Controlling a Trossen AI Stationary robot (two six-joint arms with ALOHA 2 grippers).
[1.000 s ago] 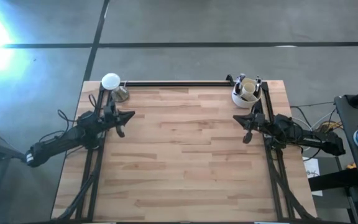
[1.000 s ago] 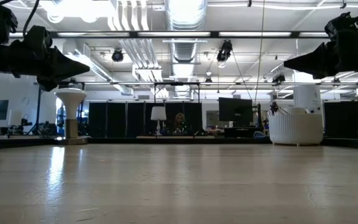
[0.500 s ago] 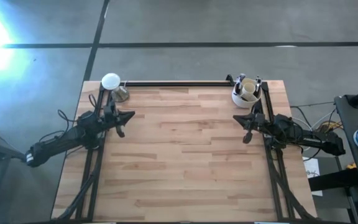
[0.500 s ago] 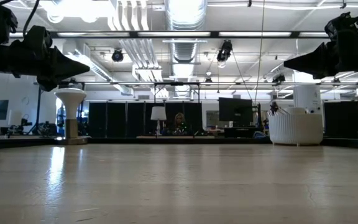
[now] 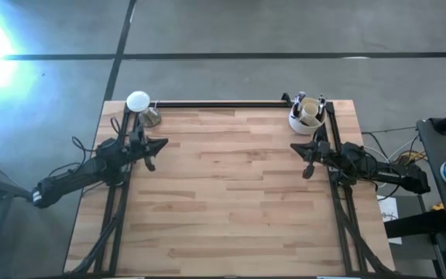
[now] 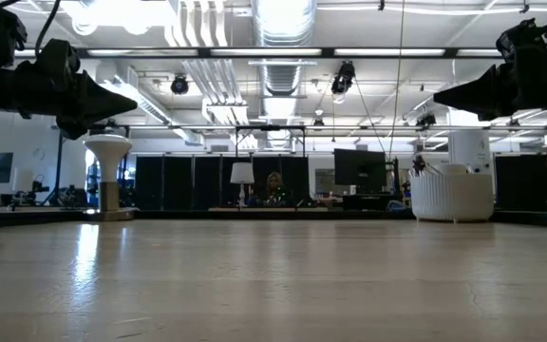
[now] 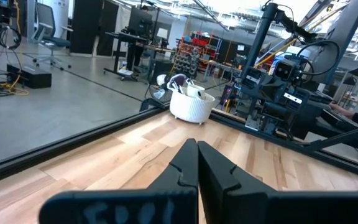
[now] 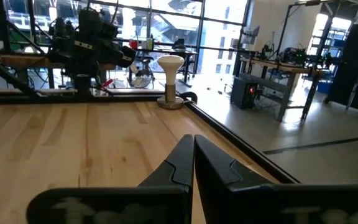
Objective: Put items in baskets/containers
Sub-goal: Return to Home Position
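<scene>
I read the left gripper [image 5: 161, 143] at the left edge of the table [image 5: 231, 194] and the right gripper [image 5: 296, 147] at its right edge, each with fingers pressed together. The brushes [image 5: 300, 99] stand in the white cup [image 5: 294, 122] at the far right corner.

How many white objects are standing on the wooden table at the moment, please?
2. The cream-white cup stands at the far right corner of the table; the white disc on its stand is at the far left corner. Smaller ones could be hidden.
</scene>
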